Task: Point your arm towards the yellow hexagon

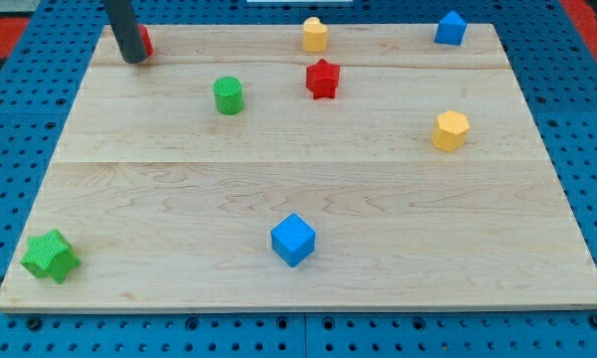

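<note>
Here, my tip (134, 60) at board's top-left corner, yellow hexagon (451, 130) well apart, toward view's right

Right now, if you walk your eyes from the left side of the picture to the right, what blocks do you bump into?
Green star-shaped block → my tip with a partly hidden red block → green cylinder block → blue cube block → yellow hexagon block. The top-row yellow block and red star overlap sideways, so I skip them.

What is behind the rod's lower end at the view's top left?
A red block sits right behind my tip; only a sliver shows at the rod's right edge. The rod covers the rest, so its shape cannot be told, nor whether they touch.
</note>
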### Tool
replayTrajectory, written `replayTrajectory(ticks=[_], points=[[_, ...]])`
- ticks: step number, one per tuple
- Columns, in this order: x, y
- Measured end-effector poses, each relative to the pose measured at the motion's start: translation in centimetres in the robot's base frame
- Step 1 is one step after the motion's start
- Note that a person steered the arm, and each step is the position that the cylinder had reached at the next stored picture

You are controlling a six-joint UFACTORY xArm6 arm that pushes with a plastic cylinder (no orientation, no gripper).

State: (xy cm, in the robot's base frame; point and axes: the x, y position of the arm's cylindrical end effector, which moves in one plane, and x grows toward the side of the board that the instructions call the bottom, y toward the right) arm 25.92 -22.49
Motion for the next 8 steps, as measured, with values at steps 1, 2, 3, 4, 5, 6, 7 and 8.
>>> replayTrajectory(ticks=[1, 2, 3, 4, 5, 6, 7, 8], points=[[1.0, 0.2], [2.5, 0.4], [3.7, 0.3], [6.3, 0.1], [10.1, 0.2], [13.3, 4.4], [16.6, 10.8], [19.4, 18.2]])
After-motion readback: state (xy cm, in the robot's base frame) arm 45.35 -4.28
